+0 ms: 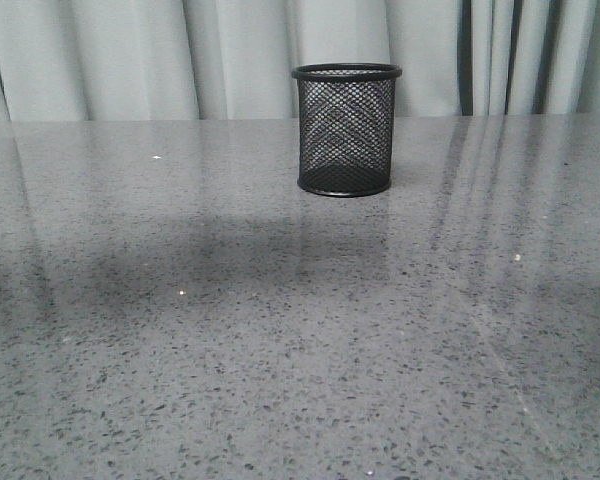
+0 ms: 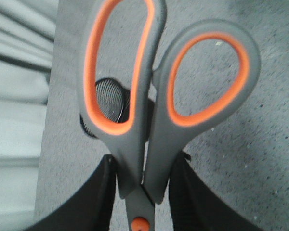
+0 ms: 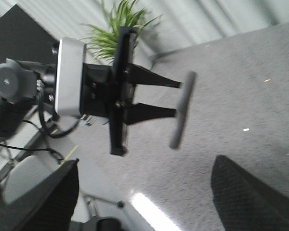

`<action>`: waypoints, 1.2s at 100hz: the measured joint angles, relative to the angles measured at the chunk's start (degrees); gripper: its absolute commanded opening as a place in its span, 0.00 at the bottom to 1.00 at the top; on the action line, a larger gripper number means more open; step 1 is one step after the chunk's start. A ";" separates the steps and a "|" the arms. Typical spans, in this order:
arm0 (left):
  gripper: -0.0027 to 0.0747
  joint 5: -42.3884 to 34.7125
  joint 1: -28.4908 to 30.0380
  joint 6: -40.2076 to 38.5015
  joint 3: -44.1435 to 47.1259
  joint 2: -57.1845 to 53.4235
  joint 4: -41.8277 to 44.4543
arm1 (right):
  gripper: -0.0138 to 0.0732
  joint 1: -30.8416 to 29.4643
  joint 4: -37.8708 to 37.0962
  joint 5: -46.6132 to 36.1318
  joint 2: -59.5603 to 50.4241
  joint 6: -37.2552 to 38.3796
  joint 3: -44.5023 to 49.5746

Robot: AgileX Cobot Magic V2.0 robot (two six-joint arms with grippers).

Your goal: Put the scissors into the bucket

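My left end effector (image 2: pixel 143 192) is clamped on the scissors (image 2: pixel 154 120), its two black fingers (image 2: pixel 94 197) pressing the grey shanks just below the orange-lined handle loops, close to the orange pivot screw; the loops stand out beyond my fingertips and the blades are hidden behind them. Past the loops, on the far side from my fingers, I see the bucket (image 2: pixel 108 103) through the larger loop, its mesh mouth partly covered by the handle. It stands upright on the grey speckled table (image 2: pixel 241 159), close to the table's back edge where the pale curtain (image 2: pixel 14 96) hangs. From the front, the bucket (image 1: pixel 346 130) is alone near that far edge, with bare stone spreading wide on every side of it. My right end effector (image 3: pixel 144 192) is spread wide and holds nothing, its dark fingers (image 3: pixel 245 197) well apart, looking across at my left arm carrying the scissors (image 3: pixel 182 109) edge-on above the table.
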 measured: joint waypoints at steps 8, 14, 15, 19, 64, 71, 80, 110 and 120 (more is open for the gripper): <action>0.09 -0.67 -1.62 0.00 0.00 0.00 -0.03 | 0.76 0.00 1.41 2.35 3.30 0.00 -2.31; 0.09 -1.25 -2.56 0.00 0.00 0.00 -0.03 | 0.76 0.00 2.01 3.74 5.27 -0.10 -4.03; 0.09 -1.41 -2.58 0.00 0.00 0.00 -0.03 | 0.76 0.00 2.11 4.01 5.73 -0.10 -4.35; 0.09 -1.66 -3.00 0.00 0.00 0.00 -0.03 | 0.76 0.00 2.24 4.60 7.07 -0.10 -5.16; 0.09 -4.48 -3.42 0.00 0.00 0.90 -0.92 | 0.76 4.78 0.97 0.06 11.25 -2.81 -6.30; 0.09 -4.48 -3.42 0.00 0.00 1.45 -1.18 | 0.76 6.86 -0.92 -2.76 11.78 -2.94 -6.30; 0.09 -4.48 -3.42 0.00 0.00 1.86 -1.30 | 0.76 8.58 -3.16 -5.94 12.63 -2.94 -6.30; 0.09 -4.48 -3.42 0.00 0.00 1.90 -1.83 | 0.76 9.02 -4.05 -9.39 17.64 -3.07 -6.30; 0.09 -4.48 -3.42 0.00 0.00 1.90 -1.97 | 0.76 9.02 -3.41 -9.44 19.23 -3.07 -6.30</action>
